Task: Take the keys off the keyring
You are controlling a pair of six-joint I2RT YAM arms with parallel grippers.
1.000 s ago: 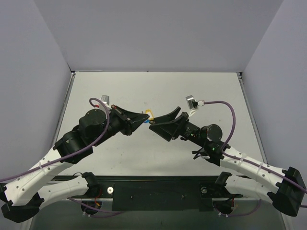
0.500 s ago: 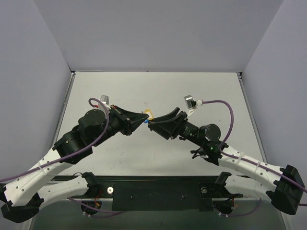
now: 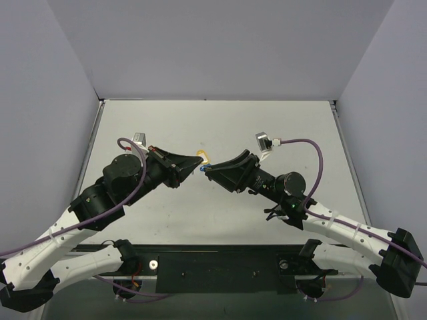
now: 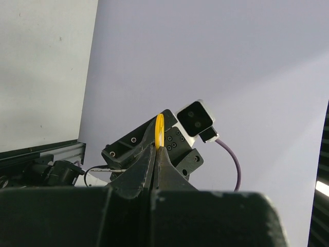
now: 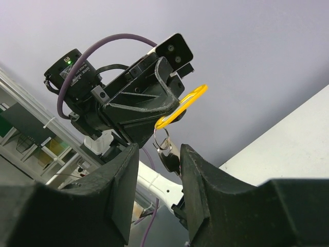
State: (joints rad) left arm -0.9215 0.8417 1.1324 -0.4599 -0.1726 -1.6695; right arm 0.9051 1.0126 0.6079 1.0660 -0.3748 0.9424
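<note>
keyring (image 5: 183,105): flat glossy yellow-orange plastic oblong tag with a slot cut through it, thin wire ring at its lower end. keys (image 5: 167,153): small, silver-grey metal, hanging off that ring. left gripper (image 4: 156,146) is clamped tight on the tag, black moulded fingers meeting, tag poking out past the tips. right gripper (image 5: 159,152) is partly open, one finger either side of the hanging keys; can't tell if either touches them. whole lot sits mid-air above the matte pale grey surface (image 3: 267,127), between the two grippers.
</note>
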